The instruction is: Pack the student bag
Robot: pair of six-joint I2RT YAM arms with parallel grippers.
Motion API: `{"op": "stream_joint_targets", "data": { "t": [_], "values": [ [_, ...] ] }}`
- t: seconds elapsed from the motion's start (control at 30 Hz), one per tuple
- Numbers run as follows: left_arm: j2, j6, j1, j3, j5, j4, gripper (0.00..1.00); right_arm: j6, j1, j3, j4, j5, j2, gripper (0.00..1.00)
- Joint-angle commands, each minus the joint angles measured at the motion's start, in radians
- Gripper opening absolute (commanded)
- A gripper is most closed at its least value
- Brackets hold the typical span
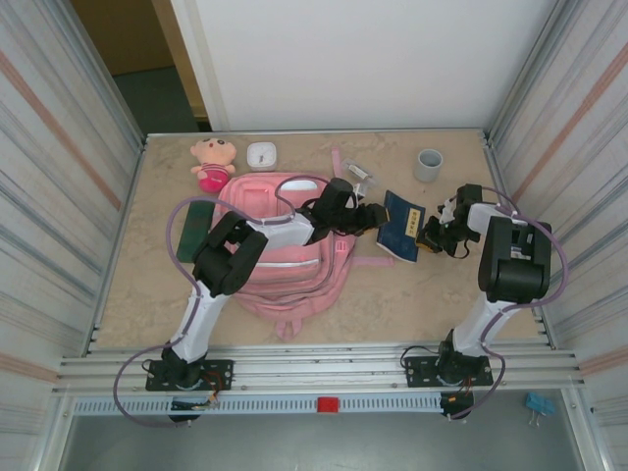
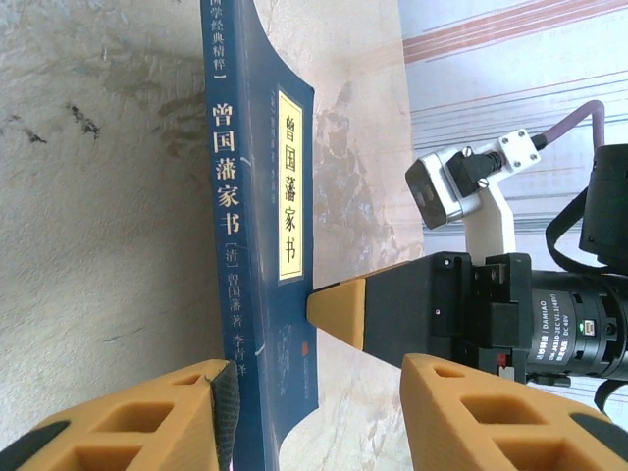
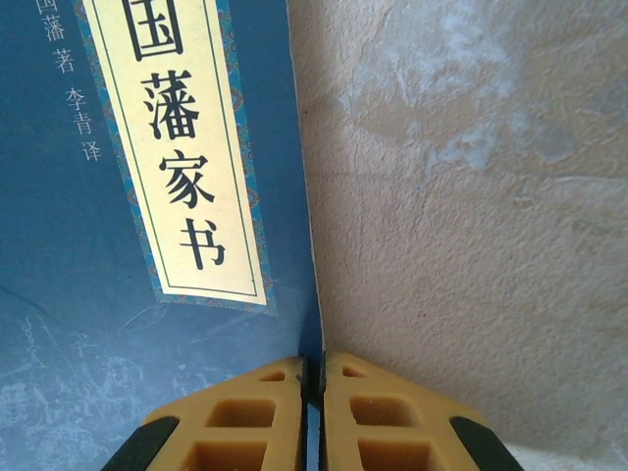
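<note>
1. Top external: the pink backpack point(image 1: 294, 280) lies flat beneath the left arm, with the blue book point(image 1: 400, 228) just right of it.
2. The right gripper point(image 3: 314, 378) pinches the book's cover edge.
3. The left gripper point(image 2: 319, 383), half-open, straddles the book; it should close squarely before lifting.

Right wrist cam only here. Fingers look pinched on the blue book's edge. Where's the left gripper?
Observer: The left gripper is open and straddles one end of the book. The spine is next to one finger and the other finger is well clear.
Operator: Where's the bag relative to the book?
Observer: The student bag lies flat on the table to the left of the book, with the left arm stretched over it.
Operator: Anything close on the far side?
Observer: A grey cup stands upright beyond the book, apart from it.
</note>
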Motion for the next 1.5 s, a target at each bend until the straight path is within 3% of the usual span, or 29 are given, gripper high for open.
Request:
{"op": "stream_joint_targets", "data": {
  "t": [0.0, 0.13, 0.2, 0.37, 0.53, 0.9, 1.07, 1.47],
  "values": [
    [0.002, -0.023, -0.039, -0.003, 0.082, 0.088, 0.48, 0.016, 0.024, -0.033, -0.025, -0.095, -0.010, 0.11],
    [0.016, -0.096, -0.039, -0.024, 0.114, 0.193, 0.48, 0.017, 0.028, -0.027, -0.037, -0.057, -0.002, 0.11],
    [-0.004, -0.037, -0.040, -0.024, 0.077, 0.099, 0.48, 0.005, 0.045, -0.015, -0.068, 0.031, -0.006, 0.10],
    [-0.043, 0.122, -0.035, -0.018, -0.061, -0.141, 0.49, 0.002, 0.049, -0.021, -0.085, 0.097, 0.001, 0.10],
    [-0.034, 0.142, -0.032, -0.018, -0.094, -0.180, 0.49, -0.009, 0.050, -0.016, -0.105, 0.160, 0.021, 0.08],
    [-0.049, 0.254, -0.036, 0.021, -0.260, -0.347, 0.51, -0.009, 0.054, -0.021, -0.095, 0.148, 0.021, 0.08],
    [-0.006, 0.276, -0.043, 0.077, -0.265, -0.397, 0.51, -0.007, 0.061, -0.019, -0.094, 0.134, 0.015, 0.08],
    [0.052, 0.244, -0.063, 0.177, -0.122, -0.335, 0.45, 0.006, 0.060, -0.011, -0.074, 0.042, -0.011, 0.07]
  ]
}}
